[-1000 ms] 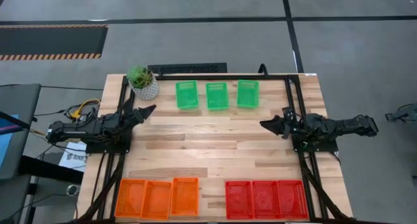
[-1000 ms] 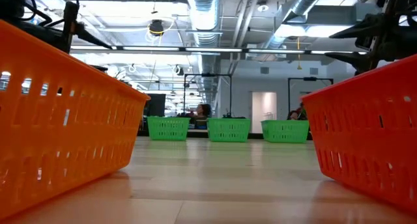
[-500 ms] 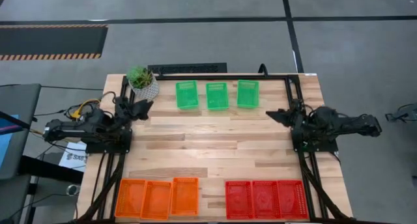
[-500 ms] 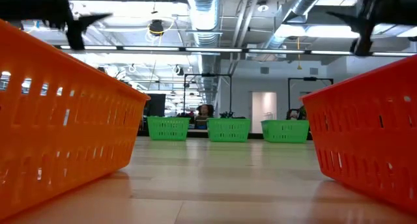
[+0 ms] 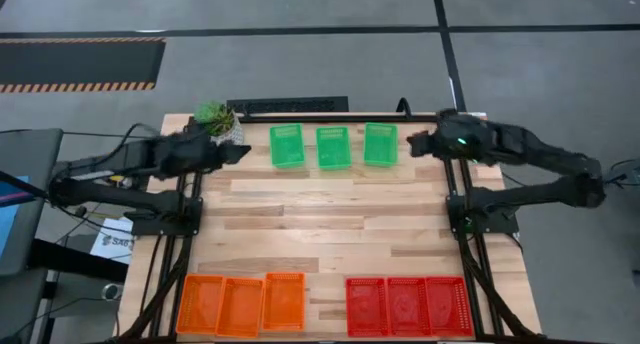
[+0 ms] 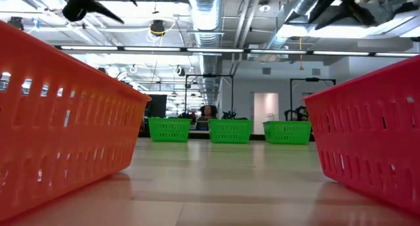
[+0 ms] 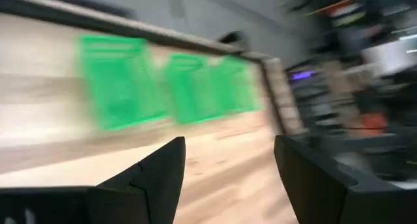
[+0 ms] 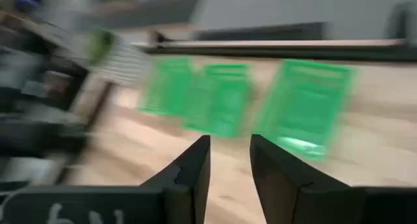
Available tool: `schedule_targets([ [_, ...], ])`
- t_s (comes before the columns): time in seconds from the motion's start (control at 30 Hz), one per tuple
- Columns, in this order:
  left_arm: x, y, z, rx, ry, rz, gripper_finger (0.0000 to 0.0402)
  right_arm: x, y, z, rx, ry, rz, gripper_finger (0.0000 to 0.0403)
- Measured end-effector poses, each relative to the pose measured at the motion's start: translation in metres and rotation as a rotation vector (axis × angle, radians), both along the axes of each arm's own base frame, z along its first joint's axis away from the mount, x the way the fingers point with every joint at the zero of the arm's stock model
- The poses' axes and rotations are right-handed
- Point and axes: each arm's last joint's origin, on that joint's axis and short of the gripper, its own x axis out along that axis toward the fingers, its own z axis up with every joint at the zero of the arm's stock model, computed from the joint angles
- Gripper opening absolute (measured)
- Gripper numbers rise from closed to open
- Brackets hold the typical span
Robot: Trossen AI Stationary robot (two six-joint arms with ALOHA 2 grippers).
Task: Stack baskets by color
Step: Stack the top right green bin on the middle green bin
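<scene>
green mesh baskets, three in number, are sitting in a row at the far edge of the desk [image 5: 330, 209] in the high view: left green basket [image 5: 286, 145], middle green basket [image 5: 333, 147], right green basket [image 5: 380, 143]. three orange baskets [image 5: 241, 304] and three red baskets [image 5: 408, 306] are lining the near edge, none stacked. the left tool [image 5: 238, 154] is hovering just beside the left green basket, the right tool [image 5: 414, 144] just beside the right one. judged step: the approach; next, each tool needs lowering onto a basket rim.

the low view is adding what the overhead cannot: both tools are hanging well above the desk.

the left wrist view is showing its fingers [image 7: 156, 178] about half open.

the right wrist view is showing its fingers [image 8: 192, 168] parted narrowly, pinching nothing.
</scene>
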Motion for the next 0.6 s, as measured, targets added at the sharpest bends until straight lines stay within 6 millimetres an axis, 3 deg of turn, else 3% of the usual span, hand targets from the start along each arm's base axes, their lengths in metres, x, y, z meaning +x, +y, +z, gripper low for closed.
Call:
schedule_targets([
  [0.13, 0.021, 0.024, 0.004, 0.001, 0.134, -0.065, 0.0224, 0.022, -0.029, -0.002, 0.005, 0.176, -0.021, 0.0152],
  [0.37, 0.04, 0.073, -0.026, -0.105, 0.281, -0.146, 0.0224, 0.045, -0.076, -0.036, 0.154, 0.326, 0.045, 0.02],
  [0.6, 0.044, 0.093, -0.061, -0.139, 0.243, -0.184, 0.0224, 0.047, -0.098, -0.093, 0.286, 0.41, -0.011, 0.0229],
])
